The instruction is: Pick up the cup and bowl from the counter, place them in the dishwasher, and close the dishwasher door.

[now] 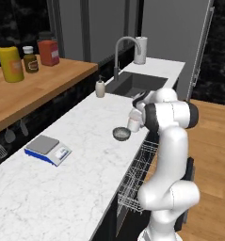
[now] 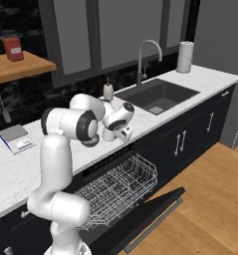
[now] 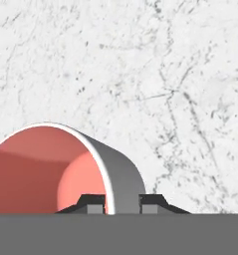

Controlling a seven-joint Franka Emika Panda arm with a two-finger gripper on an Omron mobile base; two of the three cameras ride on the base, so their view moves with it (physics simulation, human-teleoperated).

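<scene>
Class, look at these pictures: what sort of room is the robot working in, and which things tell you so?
A simulated home kitchen: a sink with a tap set in a marble counter, and an open dishwasher below it.

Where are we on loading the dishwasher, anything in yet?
Nothing is in yet: the rack is pulled out bare over the open dishwasher door. In hand: the gripper has its fingers either side of the cup wall. Left: load the cup, then the bowl on the counter, then close the door.
</scene>
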